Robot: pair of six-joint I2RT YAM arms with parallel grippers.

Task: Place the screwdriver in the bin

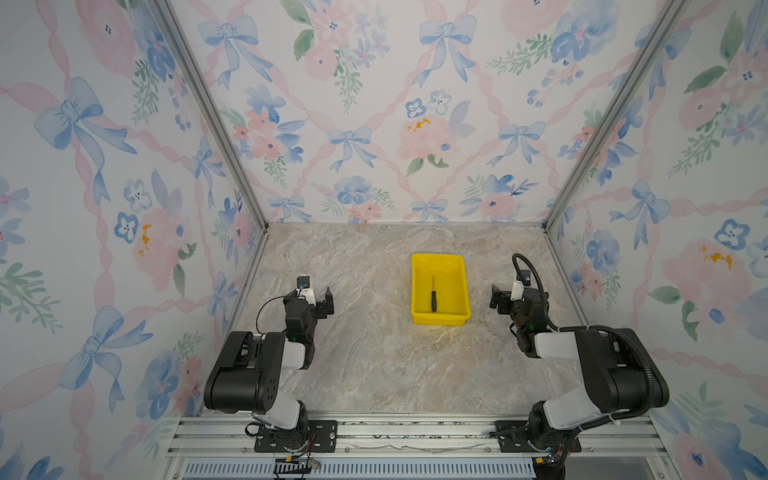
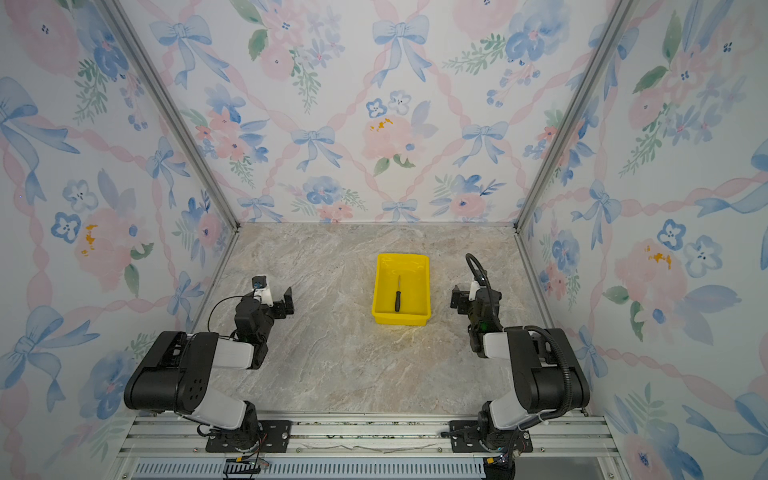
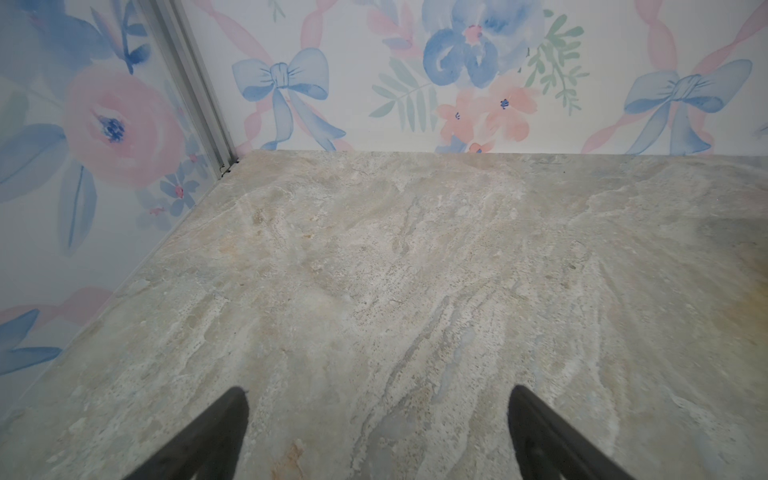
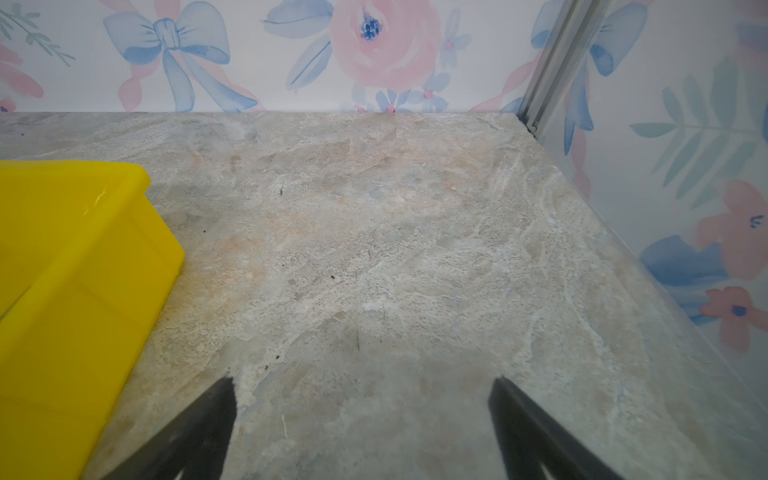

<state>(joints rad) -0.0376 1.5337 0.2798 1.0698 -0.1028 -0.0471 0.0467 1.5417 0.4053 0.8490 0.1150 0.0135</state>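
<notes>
The screwdriver (image 1: 433, 296) lies flat inside the yellow bin (image 1: 440, 319), handle toward the near end, so I judge the job done. My left gripper (image 3: 376, 395) and right gripper (image 4: 361, 386) hang spread wide and empty, one on each side of the bin.

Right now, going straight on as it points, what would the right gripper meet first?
Probably bare table, then the back wall: the open right gripper tilts slightly down, and the bin lies off to the side of its line. Depth is hard to judge.
</notes>
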